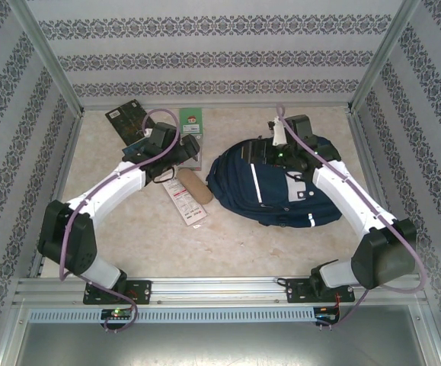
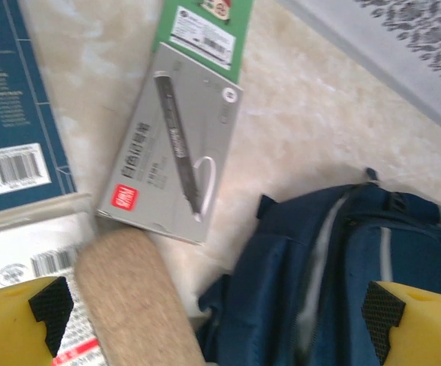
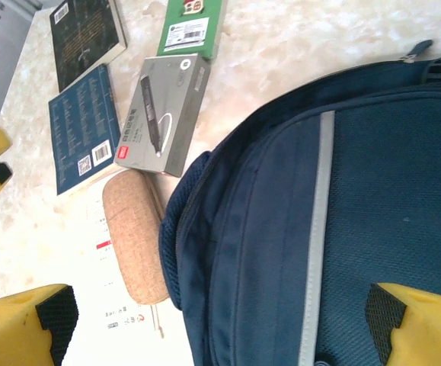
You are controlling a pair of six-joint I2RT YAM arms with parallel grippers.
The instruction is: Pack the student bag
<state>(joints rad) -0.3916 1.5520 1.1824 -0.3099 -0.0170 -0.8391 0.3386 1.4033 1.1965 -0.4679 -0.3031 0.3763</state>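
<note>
Currently left gripper [image 2: 214, 309] and right gripper [image 3: 218, 316] are gaping wide, empty; large navy-blue fabric backpack [image 1: 270, 187] is looking zipped, risking tan oblong cork-textured case [image 2: 129, 297] jamming against it.

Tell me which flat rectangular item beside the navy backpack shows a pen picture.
The grey cardboard box with a red label; the black book, blue book and green booklet show no pen.
</note>
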